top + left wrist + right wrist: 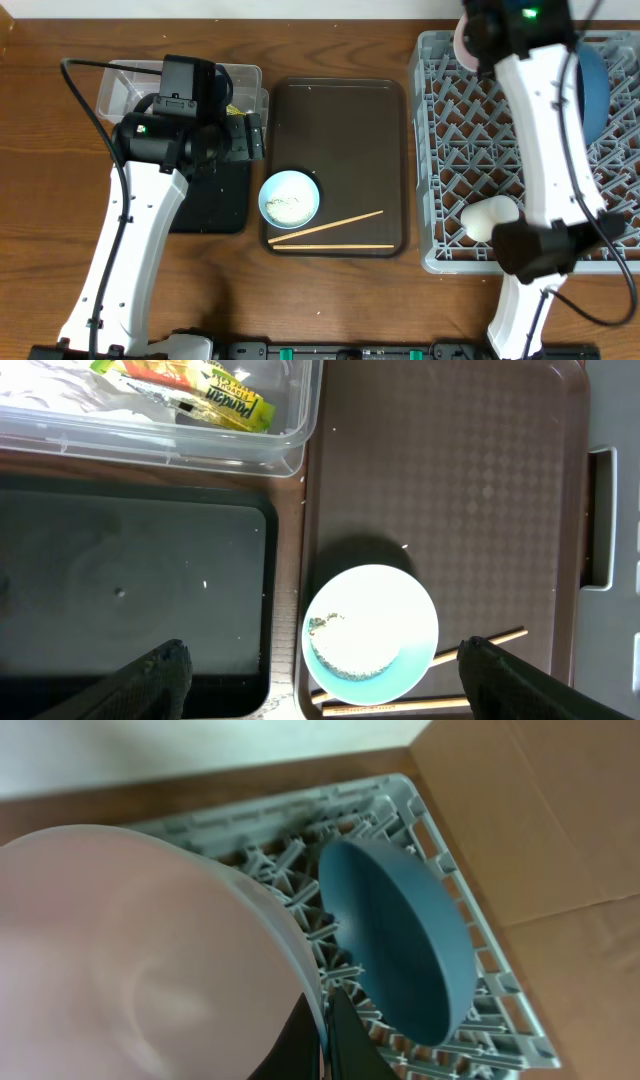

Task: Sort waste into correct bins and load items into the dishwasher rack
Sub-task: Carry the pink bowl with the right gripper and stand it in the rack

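Note:
A light-blue bowl (pixel 290 198) with rice scraps sits on the brown serving tray, with two chopsticks (pixel 330 228) beside it. My left gripper (pixel 322 652) is open and empty, above the bowl (pixel 370 635) and the edge of the black tray (pixel 130 590). The clear tub (pixel 290 445) holds the yellow-green wrapper (pixel 225 395) and crumpled white paper (pixel 50 385). My right gripper (pixel 325 1040) is shut on the rim of a white bowl (pixel 130 960), over the rack's far-left corner (pixel 462 42). The dark blue bowl (pixel 400 940) stands upright in the grey rack (pixel 250 835). A white cup (pixel 488 217) lies in the rack (pixel 450 150).
The dark brown serving tray (pixel 340 130) lies between the bins and the rack. The black tray (pixel 215 205) sits in front of the clear tub (pixel 245 80), both partly under my left arm. Cardboard (pixel 540 810) shows beyond the rack.

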`<action>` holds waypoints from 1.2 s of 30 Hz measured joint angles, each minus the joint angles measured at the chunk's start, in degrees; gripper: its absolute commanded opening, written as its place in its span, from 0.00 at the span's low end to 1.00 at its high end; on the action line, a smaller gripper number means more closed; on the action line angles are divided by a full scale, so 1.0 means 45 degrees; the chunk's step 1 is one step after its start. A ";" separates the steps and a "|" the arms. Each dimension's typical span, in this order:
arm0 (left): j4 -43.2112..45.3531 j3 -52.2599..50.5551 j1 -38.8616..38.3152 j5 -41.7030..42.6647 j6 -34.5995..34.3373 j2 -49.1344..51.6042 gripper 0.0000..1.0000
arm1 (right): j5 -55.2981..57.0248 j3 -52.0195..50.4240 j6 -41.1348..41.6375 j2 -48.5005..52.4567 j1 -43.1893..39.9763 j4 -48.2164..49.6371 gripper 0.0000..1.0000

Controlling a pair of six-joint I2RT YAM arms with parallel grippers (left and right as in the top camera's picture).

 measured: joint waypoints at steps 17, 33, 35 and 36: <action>0.0000 0.0000 0.0000 0.0005 0.0000 0.0000 0.88 | 0.4847 -0.0112 -0.7014 0.3075 0.0777 0.3784 0.01; 0.0000 0.0000 0.0000 0.0005 0.0000 0.0000 0.88 | 0.7373 -0.0121 -0.9899 0.5173 0.1583 0.4347 0.02; 0.0000 0.0000 0.0000 0.0005 0.0000 0.0000 0.88 | 0.7402 -0.0126 -0.9933 0.5173 0.1545 0.4391 0.01; 0.0000 0.0000 0.0000 0.0005 0.0000 0.0000 0.88 | 0.7393 -0.0126 -0.9933 0.5173 0.1511 0.4415 0.02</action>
